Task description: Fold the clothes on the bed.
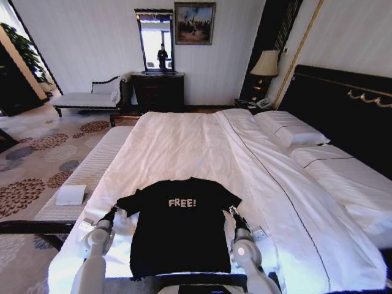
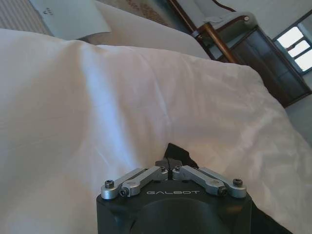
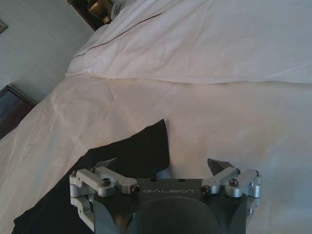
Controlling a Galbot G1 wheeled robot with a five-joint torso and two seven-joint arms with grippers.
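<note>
While a black T-shirt [image 1: 182, 229] printed "FREE!" lies flat, front up, at the near foot of the bed [image 1: 184, 150], the robot's two arms flank it, one at each sleeve. To the left of the shirt, past the mattress edge, a striped bench [image 1: 92, 171] carries a small white box [image 1: 71, 195]; the shirt's left sleeve ends at the left gripper [image 1: 112, 211], and in the left wrist view the left gripper [image 2: 168, 163] has its fingertips brought together on a small fold of the black cloth [image 2: 175, 153], the fabric beyond that fold hidden by the gripper body. The shirt's lower hem is in sight near the bottom of the head view, just above the robot's own torso. At the shirt's right sleeve sits the right gripper [image 1: 233, 212]; in the right wrist view the right gripper [image 3: 165, 168] has its fingers [image 3: 219, 165] spread apart just above the dark sleeve [image 3: 131, 151], and whether they touch the cloth cannot be made out. Right of the shirt, white pillows [image 1: 291, 130] lie against the dark headboard [image 1: 343, 110], whose near end runs out of frame.
</note>
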